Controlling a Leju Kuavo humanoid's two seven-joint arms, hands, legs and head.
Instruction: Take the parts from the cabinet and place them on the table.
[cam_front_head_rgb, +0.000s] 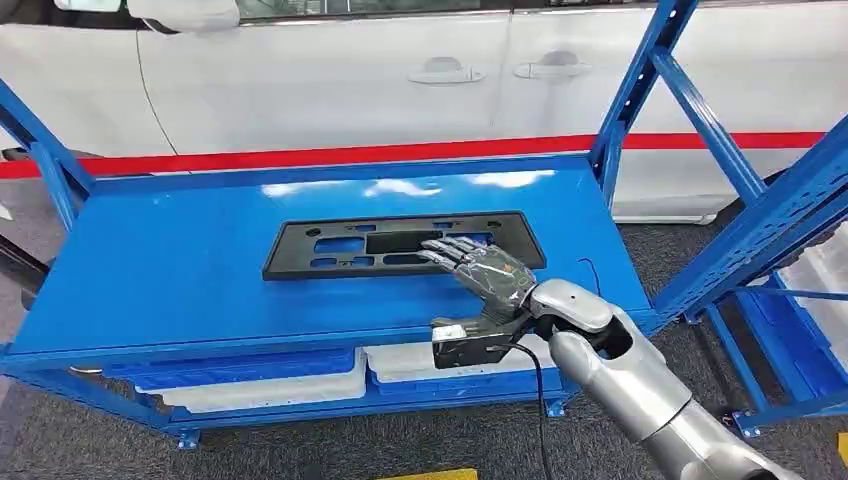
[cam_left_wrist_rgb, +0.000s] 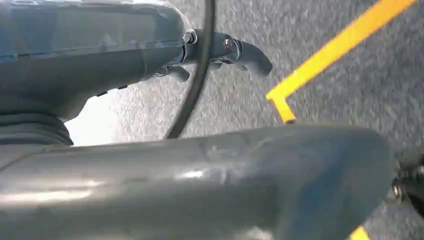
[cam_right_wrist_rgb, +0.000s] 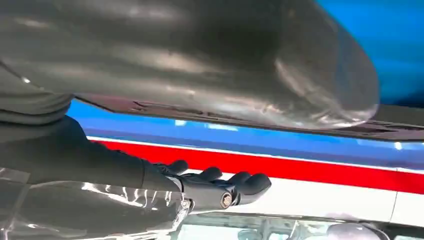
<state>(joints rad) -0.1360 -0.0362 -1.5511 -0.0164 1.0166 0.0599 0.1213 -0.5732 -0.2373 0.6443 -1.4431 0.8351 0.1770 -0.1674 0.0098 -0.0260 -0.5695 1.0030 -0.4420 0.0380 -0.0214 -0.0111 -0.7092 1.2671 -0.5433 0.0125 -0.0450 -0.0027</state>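
Now the black plastic part (cam_front_head_rgb: 403, 244) lay flat on the blue table (cam_front_head_rgb: 180, 270), and we had our right hand (cam_front_head_rgb: 482, 268) spread over its near right end, fingers extended, gripping nothing. Our left hand (cam_left_wrist_rgb: 220, 52) hung above the grey floor (cam_left_wrist_rgb: 350, 95), apparently holding nothing. We judged that lifting away carelessly could snag the part's cut-outs and drag it toward the edge.

Glossy blue table top (cam_front_head_rgb: 180, 260) — one flat black part (cam_front_head_rgb: 330, 248) lying mid-surface
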